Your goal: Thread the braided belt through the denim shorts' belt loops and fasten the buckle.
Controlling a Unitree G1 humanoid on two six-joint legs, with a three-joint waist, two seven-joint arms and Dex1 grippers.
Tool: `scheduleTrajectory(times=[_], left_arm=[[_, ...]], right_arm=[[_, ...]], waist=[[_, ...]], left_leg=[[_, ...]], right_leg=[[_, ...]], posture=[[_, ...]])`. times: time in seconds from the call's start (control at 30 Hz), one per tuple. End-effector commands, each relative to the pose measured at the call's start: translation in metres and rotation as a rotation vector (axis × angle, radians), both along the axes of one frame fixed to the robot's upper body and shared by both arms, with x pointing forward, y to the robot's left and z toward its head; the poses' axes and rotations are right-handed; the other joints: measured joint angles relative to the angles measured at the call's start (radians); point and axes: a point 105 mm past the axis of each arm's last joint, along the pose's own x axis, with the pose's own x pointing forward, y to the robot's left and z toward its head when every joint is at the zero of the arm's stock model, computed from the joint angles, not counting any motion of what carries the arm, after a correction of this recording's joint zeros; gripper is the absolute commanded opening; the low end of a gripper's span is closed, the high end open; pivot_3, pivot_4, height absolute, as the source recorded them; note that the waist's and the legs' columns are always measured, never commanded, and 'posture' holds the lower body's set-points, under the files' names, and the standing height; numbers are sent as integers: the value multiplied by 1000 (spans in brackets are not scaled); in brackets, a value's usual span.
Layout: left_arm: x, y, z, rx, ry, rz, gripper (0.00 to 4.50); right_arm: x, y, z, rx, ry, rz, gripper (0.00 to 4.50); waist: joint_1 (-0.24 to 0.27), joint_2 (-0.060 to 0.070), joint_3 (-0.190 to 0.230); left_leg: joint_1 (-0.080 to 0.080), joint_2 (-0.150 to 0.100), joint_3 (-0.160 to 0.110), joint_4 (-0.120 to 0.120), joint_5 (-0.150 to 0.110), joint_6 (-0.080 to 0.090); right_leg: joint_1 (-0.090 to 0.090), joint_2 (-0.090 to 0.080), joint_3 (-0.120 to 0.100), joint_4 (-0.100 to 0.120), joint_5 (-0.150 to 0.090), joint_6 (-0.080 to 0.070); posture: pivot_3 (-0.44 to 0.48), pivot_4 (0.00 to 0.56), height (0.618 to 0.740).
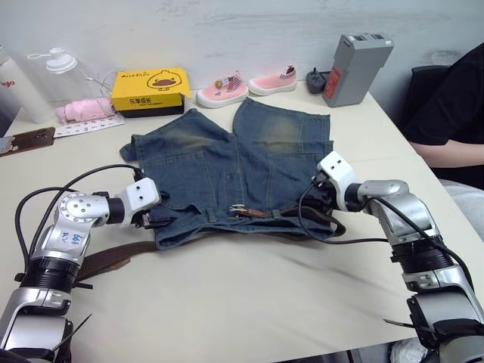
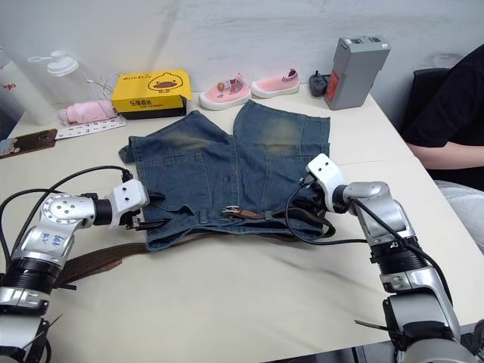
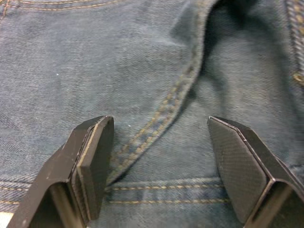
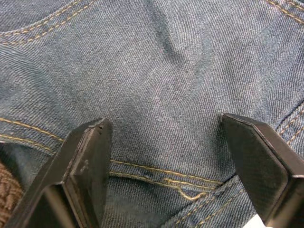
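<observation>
Both open grippers, left [image 3: 159, 166] and right [image 4: 166, 166], press denim shorts [image 1: 227, 162], seemingly.

The right gripper [image 4: 164, 166] has its two black fingers [image 4: 88, 164] spread wide over the shorts [image 4: 156, 80], with bare blue denim showing across the whole gap between them. Double rows of tan stitching cross the cloth near the fingers, and one thread makes a small loose loop between them, while a soft crease runs through the denim farther out. A bit of the brown braided belt [image 4: 8, 192] lies just beside one finger, at the edge of the shorts.
</observation>
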Motion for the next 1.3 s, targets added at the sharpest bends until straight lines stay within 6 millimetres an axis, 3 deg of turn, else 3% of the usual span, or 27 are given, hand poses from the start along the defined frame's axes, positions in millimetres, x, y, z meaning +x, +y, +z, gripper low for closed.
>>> scheduleTrajectory(times=[0.03, 0.1, 0.2, 0.6, 0.9, 1.03, 1.17, 1.3], left_arm=[[-8, 7, -30, 140, 80, -10, 2983], [-8, 11, -37, 198, 85, -21, 2284], [-6, 14, -45, 250, 96, -40, 1140], [20, 44, -48, 408, 53, 8, 1140], [7, 17, -34, 187, 46, -74, 1140], [6, 18, -26, 160, 7, -30, 1140], [4, 16, -17, 93, -5, 6, 2084], [3, 14, 1, -22, -27, 44, 3696]], right_arm=[[-4, -7, -25, -51, 69, -24, 1957], [-5, -7, -27, -48, 76, -25, 966], [-10, -7, -28, -39, 87, -31, 0], [-53, 20, -35, 28, 159, 18, 0], [-39, 6, -28, 0, 91, -62, 0], [-37, 7, -28, -3, 83, -54, 0], [-35, 9, -27, -17, 68, -38, 0], [-32, 16, -18, 40, 39, -25, 0]], waist=[[0, -1, 0], [0, -1, -1], [1, -1, -1], [24, 4, -10], [9, 4, -11], [2, 1, -10], [2, -1, -9], [0, -2, -7]], left_leg=[[1, 0, 0, 0, 0, 0], [3, 0, 0, 0, 0, 0], [5, 1, 0, 0, 0, 0], [8, 2, -3, 0, -2, 2], [7, 5, -3, -1, -2, 2], [6, 4, -1, 0, -2, 1], [6, 4, -1, 0, -2, 1], [6, 4, -1, 0, -4, 3]], right_leg=[[1, 0, 0, 0, 0, 0], [3, 0, 0, 0, 0, 0], [5, -1, 1, 0, 0, 0], [4, -1, 0, 2, -1, -3], [3, 0, 0, 3, -2, -4], [3, 0, 0, 2, -2, -3], [4, 0, 0, 2, -1, -3], [3, -1, 0, -2, -1, -3]], posture=[[0, 150, 698], [0, 150, 698], [0, 150, 698], [0, 150, 698], [0, 150, 698], [0, 150, 698], [0, 150, 698], [0, 150, 698]])
